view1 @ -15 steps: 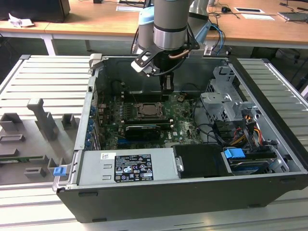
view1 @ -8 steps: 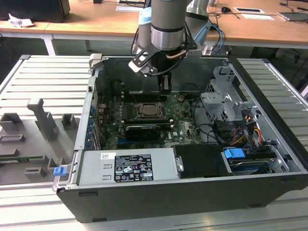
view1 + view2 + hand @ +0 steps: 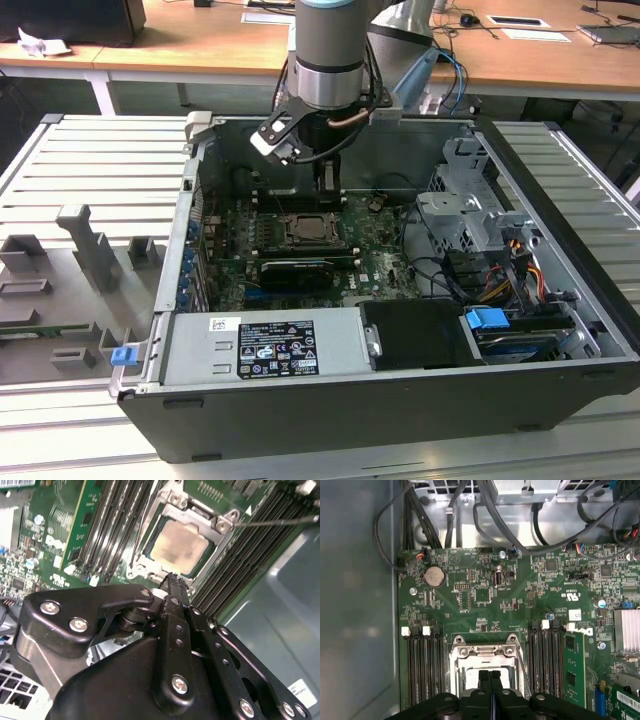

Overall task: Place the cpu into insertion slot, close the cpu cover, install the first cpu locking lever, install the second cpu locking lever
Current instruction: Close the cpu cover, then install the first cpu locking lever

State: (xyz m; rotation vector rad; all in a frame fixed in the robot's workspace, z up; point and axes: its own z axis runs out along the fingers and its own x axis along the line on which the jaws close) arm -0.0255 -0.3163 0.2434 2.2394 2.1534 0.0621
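Observation:
The cpu (image 3: 179,547), a pale silvery-beige square, lies in the insertion slot (image 3: 315,232) on the green motherboard. The silver cpu cover (image 3: 142,565) lies flat around it, and the chip shows through its window. The cover (image 3: 482,651) also appears in the first wrist view. A thin metal locking lever (image 3: 275,521) sticks out sideways from one corner of the socket. My gripper (image 3: 172,577) hangs just above the socket's edge. Its black fingers are shut together with nothing between them, as the gripper (image 3: 490,677) also shows in the first wrist view. I cannot tell whether the tips touch the cover.
Black memory slots (image 3: 422,665) flank the socket on both sides. A long black card (image 3: 295,272) lies in front of it. Cables (image 3: 495,510) and a drive cage (image 3: 465,215) crowd the exterior view's right. The case wall (image 3: 280,605) stands close by.

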